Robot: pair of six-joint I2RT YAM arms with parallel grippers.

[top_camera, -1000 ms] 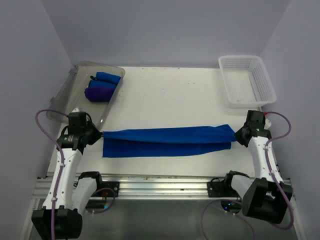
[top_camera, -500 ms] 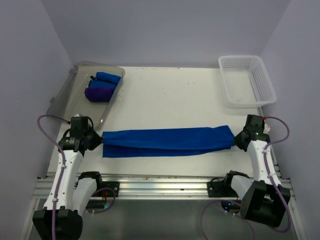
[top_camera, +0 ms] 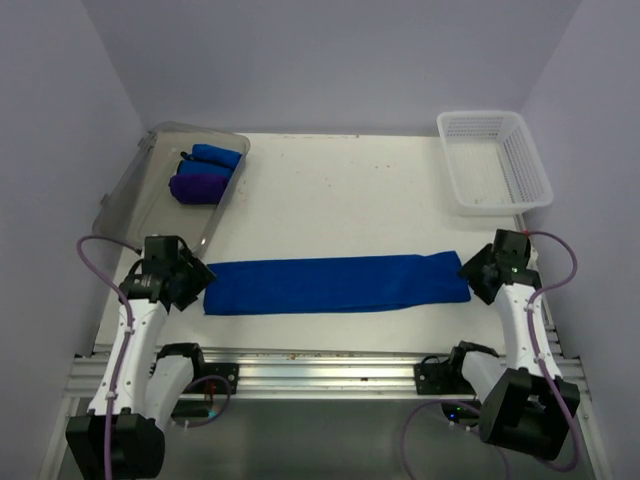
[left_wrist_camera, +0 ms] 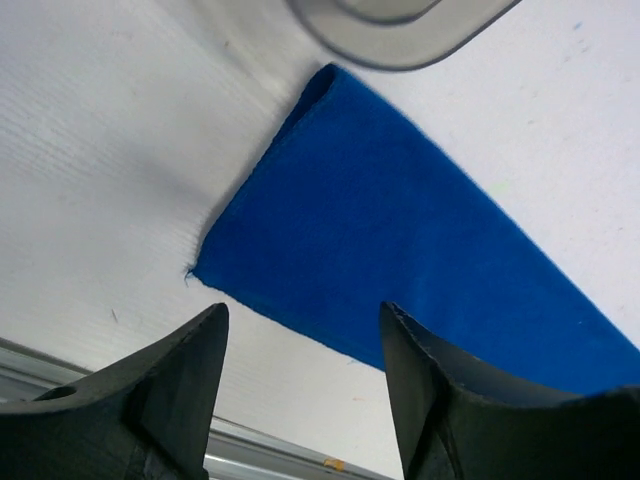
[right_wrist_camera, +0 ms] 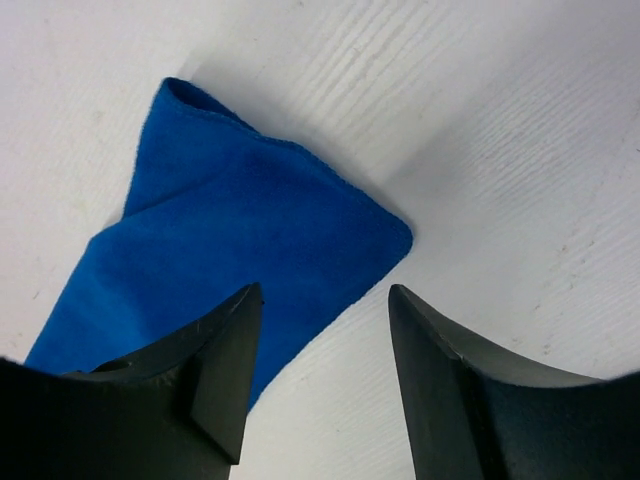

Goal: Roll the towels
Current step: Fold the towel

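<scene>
A long blue towel (top_camera: pixel 335 284), folded into a narrow strip, lies flat across the near part of the white table (top_camera: pixel 350 200). My left gripper (top_camera: pixel 190 283) stands open at its left end (left_wrist_camera: pixel 400 250), jaws apart and holding nothing. My right gripper (top_camera: pixel 474 274) stands open at the right end (right_wrist_camera: pixel 240 240), also holding nothing. Each wrist view shows the towel's end just ahead of the black fingers (left_wrist_camera: pixel 175 385), lying on the table. Three rolled towels, two blue (top_camera: pixel 212 156) and one purple (top_camera: pixel 197 187), rest in the clear bin (top_camera: pixel 145 190) at the far left.
A white mesh basket (top_camera: pixel 493 160) stands at the far right corner. The clear bin's rim (left_wrist_camera: pixel 400 30) shows just beyond the towel's left end. A metal rail (top_camera: pixel 320 360) runs along the table's near edge. Purple walls close in on three sides.
Both grippers have let go of the towel's ends and opened. The towel, held taut and raised at its ends before, now lies flat on the table.
</scene>
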